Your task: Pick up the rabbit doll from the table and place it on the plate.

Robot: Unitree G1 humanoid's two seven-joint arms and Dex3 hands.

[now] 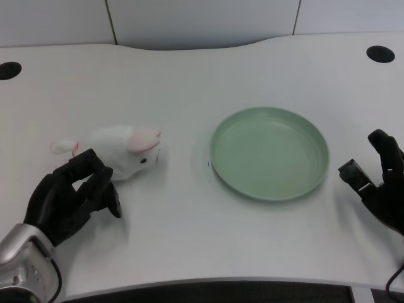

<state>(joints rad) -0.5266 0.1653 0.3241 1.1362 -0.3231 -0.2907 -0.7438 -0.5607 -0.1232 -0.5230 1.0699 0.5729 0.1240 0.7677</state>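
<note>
Head view showed me my left hand (69,199) low at the left, its fingers (95,173) curled loosely around nothing, just beside the rabbit doll (123,151), which lay on the white tabletop (189,76). I judged the pickup not yet made and the placing left. The doll looked soft and fluffy, while the round, shallow, smooth green plate (269,153) sat empty to its right.

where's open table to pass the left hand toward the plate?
Bare strip between rabbit doll and plate. Wide bare table in front of both, along the near edge, and behind them to the far edge. Crowded only at the doll, where the left hand sits with its fingers right against it.
</note>
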